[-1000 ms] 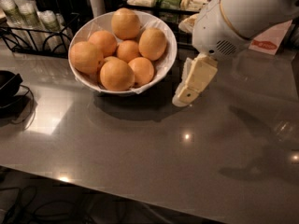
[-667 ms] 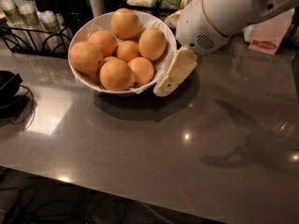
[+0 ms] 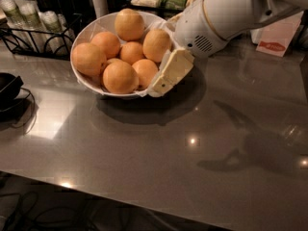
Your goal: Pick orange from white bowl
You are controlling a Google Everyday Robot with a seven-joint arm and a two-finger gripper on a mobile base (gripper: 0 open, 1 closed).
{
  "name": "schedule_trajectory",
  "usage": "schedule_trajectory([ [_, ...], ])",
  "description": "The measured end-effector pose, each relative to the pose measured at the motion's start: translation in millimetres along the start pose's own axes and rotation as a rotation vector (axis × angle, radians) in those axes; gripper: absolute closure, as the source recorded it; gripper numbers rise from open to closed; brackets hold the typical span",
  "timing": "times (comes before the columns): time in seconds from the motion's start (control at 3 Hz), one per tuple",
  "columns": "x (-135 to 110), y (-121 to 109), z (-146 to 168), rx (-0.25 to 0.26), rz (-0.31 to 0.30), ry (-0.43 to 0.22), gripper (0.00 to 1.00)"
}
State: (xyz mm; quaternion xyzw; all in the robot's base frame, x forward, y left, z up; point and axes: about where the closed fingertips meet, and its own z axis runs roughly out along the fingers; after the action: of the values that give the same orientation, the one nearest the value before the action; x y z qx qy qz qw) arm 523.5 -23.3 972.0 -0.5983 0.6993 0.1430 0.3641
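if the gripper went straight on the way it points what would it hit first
Probably the right rim of the bowl: the gripper points down-left with its tip at that edge. The nearest orange sits just beyond. Depth is unclear, so it may pass in front of the rim.

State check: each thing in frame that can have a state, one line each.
gripper: at the bowl's right rim, beside the oranges; no orange lifted.
oranges: piled in the bowl, all inside.
bowl: upright on the counter, full.
cups: upright in the rack, back left.
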Motion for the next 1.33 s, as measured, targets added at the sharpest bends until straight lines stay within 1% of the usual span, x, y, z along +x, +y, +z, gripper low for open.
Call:
schedule_trajectory([
  [0.33,-33,7,41,-0.109,0.063,-0.095,0.00],
  [0.67,-33,7,43,-0.107,0.064,-0.098,0.01],
  [1.0,-37,6,57,-0.132,0.057,-0.109,0.07],
  [1.33,-42,6,74,-0.164,0.052,-0.124,0.23],
])
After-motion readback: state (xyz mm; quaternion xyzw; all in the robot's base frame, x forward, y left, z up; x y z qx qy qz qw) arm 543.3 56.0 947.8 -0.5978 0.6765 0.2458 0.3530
